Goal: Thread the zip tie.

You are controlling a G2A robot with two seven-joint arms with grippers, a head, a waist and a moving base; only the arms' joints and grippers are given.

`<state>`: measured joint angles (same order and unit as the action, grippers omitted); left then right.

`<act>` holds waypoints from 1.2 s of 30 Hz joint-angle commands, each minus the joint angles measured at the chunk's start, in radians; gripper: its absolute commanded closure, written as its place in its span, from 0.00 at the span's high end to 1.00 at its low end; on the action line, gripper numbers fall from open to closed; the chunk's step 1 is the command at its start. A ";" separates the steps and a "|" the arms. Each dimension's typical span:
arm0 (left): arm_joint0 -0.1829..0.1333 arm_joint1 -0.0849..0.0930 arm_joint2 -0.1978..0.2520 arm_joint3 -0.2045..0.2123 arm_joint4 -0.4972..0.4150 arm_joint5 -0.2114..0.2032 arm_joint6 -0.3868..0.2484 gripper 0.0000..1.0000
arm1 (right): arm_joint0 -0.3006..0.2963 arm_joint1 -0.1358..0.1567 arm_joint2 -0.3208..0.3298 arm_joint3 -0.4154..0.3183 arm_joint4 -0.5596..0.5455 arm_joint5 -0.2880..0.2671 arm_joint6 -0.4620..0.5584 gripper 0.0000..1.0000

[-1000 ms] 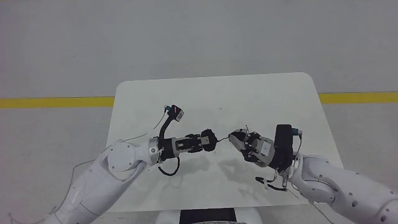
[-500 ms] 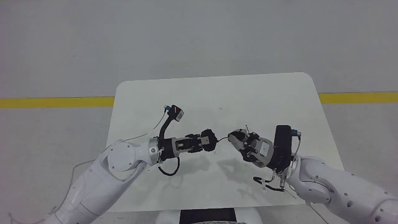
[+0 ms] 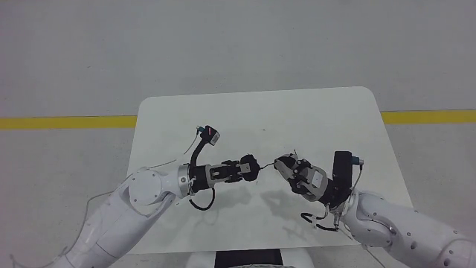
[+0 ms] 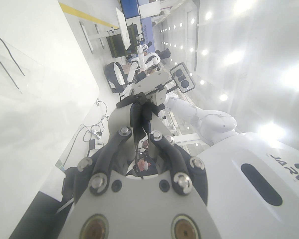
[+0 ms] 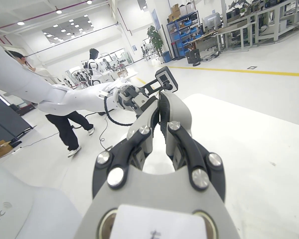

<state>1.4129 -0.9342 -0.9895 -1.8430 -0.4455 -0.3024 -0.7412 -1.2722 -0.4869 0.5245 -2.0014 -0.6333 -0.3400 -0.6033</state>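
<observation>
The zip tie (image 3: 266,165) is hanging as a thin black strand above the table (image 3: 312,119), bridging the gap between both grippers. The left gripper (image 3: 251,167) is pinching one end, and the right gripper (image 3: 280,165) is clenching the other.

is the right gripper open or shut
Shut: the grey right gripper has its black ribbed pads pressed together along their length in its wrist view.
</observation>
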 commanded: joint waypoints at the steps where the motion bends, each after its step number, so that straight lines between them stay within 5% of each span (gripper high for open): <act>1: 0.000 0.000 0.000 0.000 0.000 0.000 0.000 0.00 | 0.002 -0.001 -0.006 0.003 0.005 0.000 -0.008 0.00; 24: 0.000 0.000 0.000 0.000 0.000 0.000 0.000 0.00 | 0.047 0.004 -0.087 0.030 0.012 0.000 -0.098 0.00; 36: 0.000 0.000 0.000 0.000 0.000 0.000 0.000 0.00 | 0.038 0.052 -0.071 0.013 0.000 0.000 -0.194 0.00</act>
<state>1.4129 -0.9342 -0.9895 -1.8430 -0.4455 -0.3024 -0.7412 -1.2311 -0.4410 0.4507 -1.9840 -0.6319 -0.3400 -0.7880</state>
